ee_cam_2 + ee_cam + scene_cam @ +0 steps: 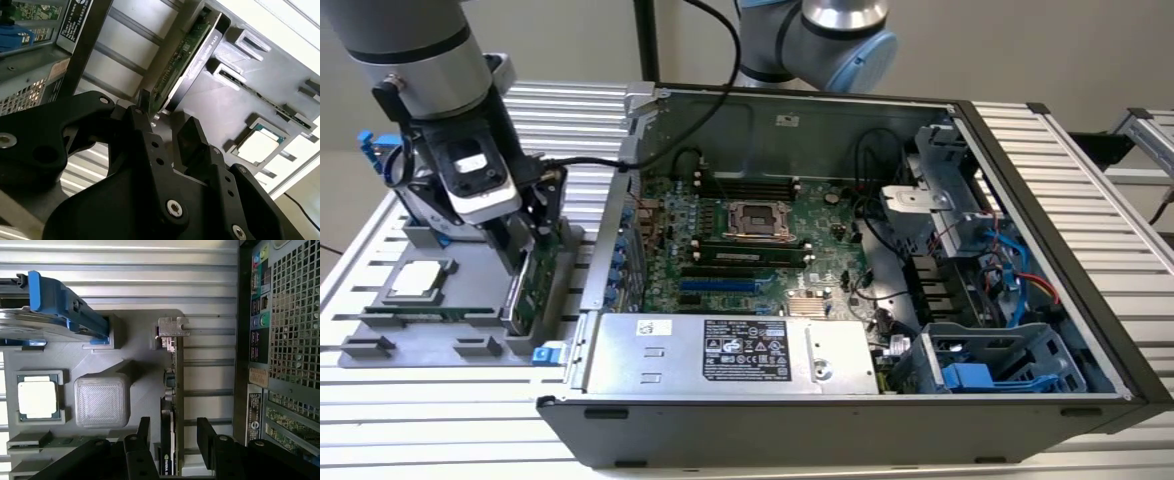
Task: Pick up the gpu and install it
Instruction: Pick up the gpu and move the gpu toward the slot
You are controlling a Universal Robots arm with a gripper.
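1. the gripper (523, 235) hangs over the grey tray (420, 340), outside the open case (854, 430), on the exterior view's left.
2. the gpu (520, 292) stands on its long edge in a tray slot, right below the gripper. it is not in the case yet.
3. in the first wrist view the gpu (178, 372) shows edge-on as a thin green strip. its long axis runs straight away from the gripper (174, 421) and ends at the silver bracket (172, 327), the end farthest from the gripper.
4. the fingers (145, 432) are spread wide, one on each side of that strip. the black cooler (166, 450) faces one finger and the bare board faces the other.
5. the near end of the card falls in the gap between the fingers, and the rest reaches out ahead of them. by my judgement the fingers' closing line crosses the card's flat faces, square to its long axis.
6. in the second wrist view the gripper (165, 112) shows a clear gap. the gpu (192, 47) sits just beyond the fingertips (187, 135), with the tray (235, 95) under it.
7. i cannot tell whether either pad touches the card. nothing looks clamped.
8. off to the cooler side of the fingers, well apart, a cpu (36, 397) lies in the tray. the case's rear (290, 340) is off to the other side.
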